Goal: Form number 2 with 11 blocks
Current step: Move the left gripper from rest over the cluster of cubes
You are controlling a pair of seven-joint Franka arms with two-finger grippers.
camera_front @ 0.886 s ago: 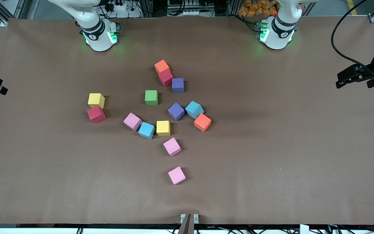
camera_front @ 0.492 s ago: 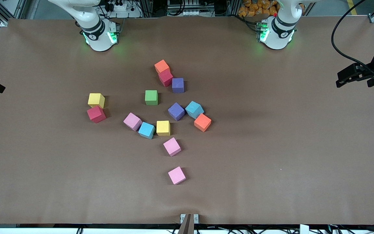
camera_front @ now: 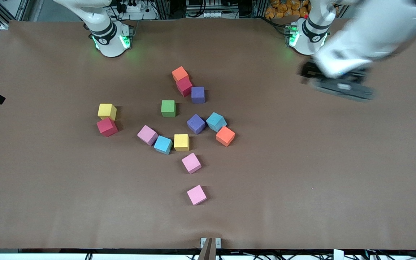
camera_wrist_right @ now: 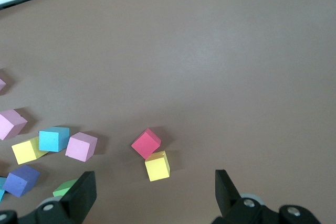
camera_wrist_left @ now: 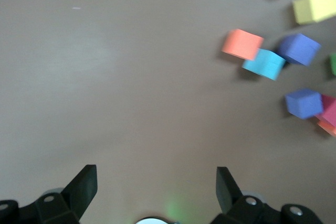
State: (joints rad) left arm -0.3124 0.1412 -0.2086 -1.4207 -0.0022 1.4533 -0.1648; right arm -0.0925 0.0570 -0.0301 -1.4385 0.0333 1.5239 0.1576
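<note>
The blocks [camera_front: 181,119] lie scattered and unmoved near the middle of the brown table [camera_front: 302,173], none yet lined up into a digit. An orange block [camera_front: 180,73], a red block [camera_front: 184,86] and a purple block [camera_front: 198,94] cluster nearest the robot bases. A green block [camera_front: 168,108] sits alone just nearer the front camera than these. A second purple block [camera_front: 196,124], a light blue block [camera_front: 216,121] and a second orange block [camera_front: 225,136] touch in a short row.

The change is in the left arm: it has swung in from the table's edge, and the left gripper [camera_front: 338,86] now hangs blurred over bare table near its own base, fingers [camera_wrist_left: 84,187] spread wide. The right gripper [camera_wrist_right: 152,195] also has its fingers apart, out at the table's edge, well away from the blocks.
</note>
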